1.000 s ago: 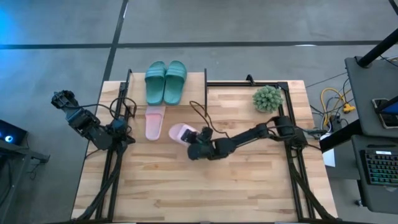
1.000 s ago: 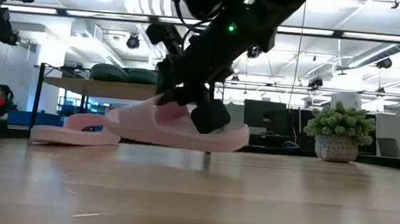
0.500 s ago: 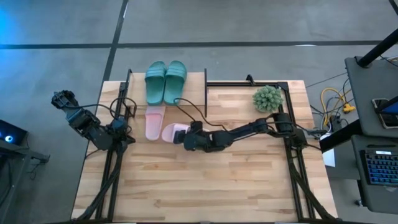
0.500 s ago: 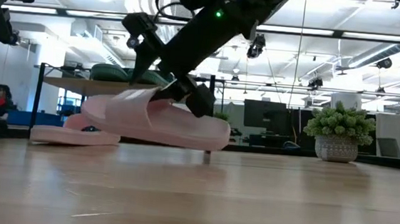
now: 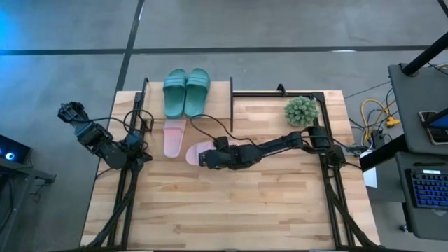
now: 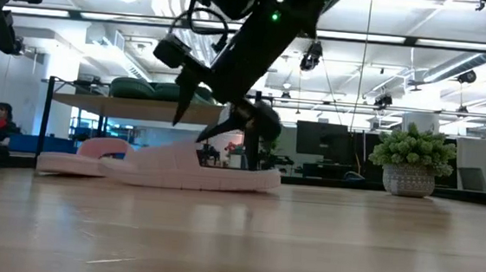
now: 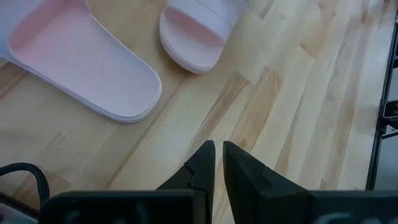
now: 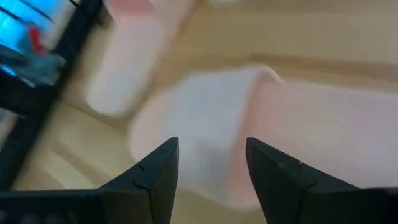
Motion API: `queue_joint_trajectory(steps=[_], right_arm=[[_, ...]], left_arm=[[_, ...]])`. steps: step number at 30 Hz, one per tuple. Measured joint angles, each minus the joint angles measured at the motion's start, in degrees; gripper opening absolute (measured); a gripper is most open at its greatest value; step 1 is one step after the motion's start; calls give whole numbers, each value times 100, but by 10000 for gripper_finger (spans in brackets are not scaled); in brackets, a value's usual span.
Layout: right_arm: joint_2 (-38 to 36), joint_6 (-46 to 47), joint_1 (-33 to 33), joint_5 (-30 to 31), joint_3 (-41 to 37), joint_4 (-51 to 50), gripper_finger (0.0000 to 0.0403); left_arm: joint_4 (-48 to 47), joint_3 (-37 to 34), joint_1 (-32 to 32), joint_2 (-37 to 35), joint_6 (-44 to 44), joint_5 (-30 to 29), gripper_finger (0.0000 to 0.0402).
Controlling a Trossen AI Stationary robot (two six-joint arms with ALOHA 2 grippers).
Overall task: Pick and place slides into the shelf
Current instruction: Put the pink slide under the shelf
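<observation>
Right arm stretches low across the table toward 9 o'clock, right gripper (image 5: pixel 204 158) over the near pink slide (image 5: pixel 196 152), fingers (image 8: pixel 158 171) spread apart, nothing held. Left gripper (image 7: pixel 218 155) is pinched narrow, empty, parked at the table's 9 o'clock edge. Wrist close-up of the slide is smeared; the strap is hard to make out. That slide lies flat mid-table beside its mate (image 5: pixel 173 136). Teal pair (image 5: pixel 186 91) sits on the shelf (image 6: pixel 132 107) at 11 o'clock.

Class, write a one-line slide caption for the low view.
Right gripper, open, hovers above a pink slide lying flat on the table, shelf behind.
</observation>
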Motion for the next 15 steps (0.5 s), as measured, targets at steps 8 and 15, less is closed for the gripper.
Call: queue_joint_trajectory(steps=[8, 15], right_arm=[[-24, -415, -30, -445, 873, -2539, 172], [7, -533, -106, 244, 1324, -4139, 148]], left_arm=[[0, -4, 0, 8, 0, -12, 17], [-33, -56, 0, -23, 4, -118, 17]])
